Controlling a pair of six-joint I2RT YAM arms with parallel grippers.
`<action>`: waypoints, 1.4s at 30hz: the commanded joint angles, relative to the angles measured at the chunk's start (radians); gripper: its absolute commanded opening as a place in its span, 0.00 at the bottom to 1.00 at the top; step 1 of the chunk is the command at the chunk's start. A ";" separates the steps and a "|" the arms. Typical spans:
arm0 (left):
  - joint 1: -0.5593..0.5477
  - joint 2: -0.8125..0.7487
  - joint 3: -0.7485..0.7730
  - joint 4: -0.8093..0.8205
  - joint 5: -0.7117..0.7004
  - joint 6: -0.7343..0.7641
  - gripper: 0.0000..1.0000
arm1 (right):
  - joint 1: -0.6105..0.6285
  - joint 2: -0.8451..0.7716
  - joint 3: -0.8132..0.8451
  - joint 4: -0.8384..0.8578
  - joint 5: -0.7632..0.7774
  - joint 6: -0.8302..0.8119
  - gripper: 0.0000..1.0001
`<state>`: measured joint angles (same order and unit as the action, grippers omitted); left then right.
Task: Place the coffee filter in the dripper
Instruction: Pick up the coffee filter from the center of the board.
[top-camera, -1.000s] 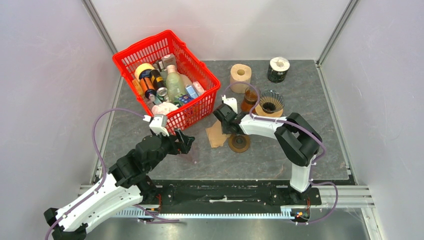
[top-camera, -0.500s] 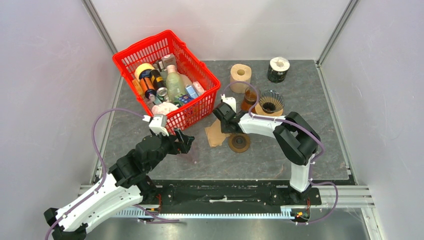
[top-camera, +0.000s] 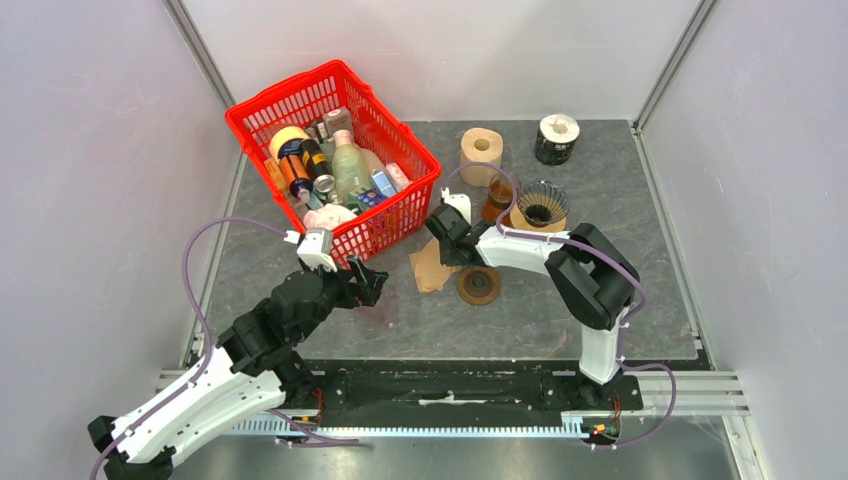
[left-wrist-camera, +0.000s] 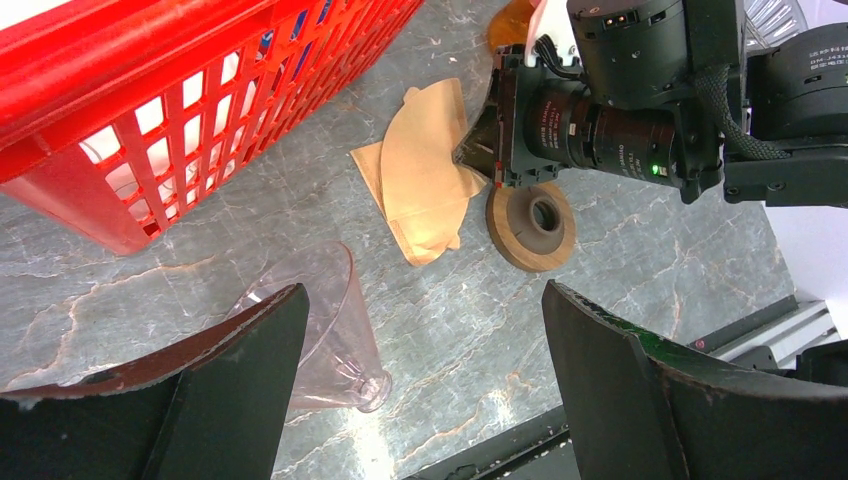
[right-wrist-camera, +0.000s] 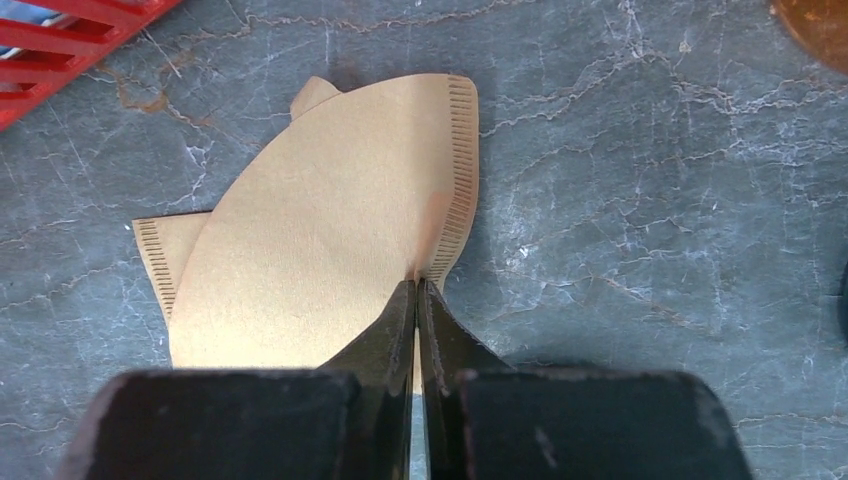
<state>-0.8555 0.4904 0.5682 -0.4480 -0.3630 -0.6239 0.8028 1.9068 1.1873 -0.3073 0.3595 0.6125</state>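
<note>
A brown paper coffee filter (right-wrist-camera: 320, 230) lies flat on the grey table, on top of a second one that peeks out at its left. It also shows in the top view (top-camera: 430, 266) and the left wrist view (left-wrist-camera: 420, 175). My right gripper (right-wrist-camera: 417, 285) is shut on the top filter's right ribbed edge, low at the table (top-camera: 446, 256). A clear pinkish cup (left-wrist-camera: 325, 310) lies on its side near the red basket. My left gripper (left-wrist-camera: 422, 300) is open and empty just above it (top-camera: 368, 283).
A red basket (top-camera: 335, 160) full of bottles and cans stands at the back left. A wooden ring (top-camera: 479, 285) lies right of the filters. A toilet roll (top-camera: 481, 155), an amber bottle (top-camera: 499, 200), a dark fluted dripper (top-camera: 541, 206) and a black can (top-camera: 557, 139) stand behind.
My right gripper has edged slightly to the far left with the filter edge in it. The left arm has barely moved.
</note>
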 joint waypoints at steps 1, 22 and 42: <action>-0.005 0.006 0.008 0.015 -0.021 -0.027 0.93 | 0.003 -0.009 0.006 -0.060 -0.015 -0.015 0.04; -0.005 -0.014 0.001 0.052 0.036 -0.020 0.94 | 0.003 -0.389 -0.056 -0.065 -0.123 -0.010 0.01; -0.005 0.377 -0.009 0.679 0.544 -0.182 0.99 | 0.003 -0.803 -0.388 0.185 -0.356 -0.114 0.01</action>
<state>-0.8555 0.8337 0.5255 0.1093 0.0959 -0.7479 0.8028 1.1458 0.8131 -0.1925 0.0315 0.5304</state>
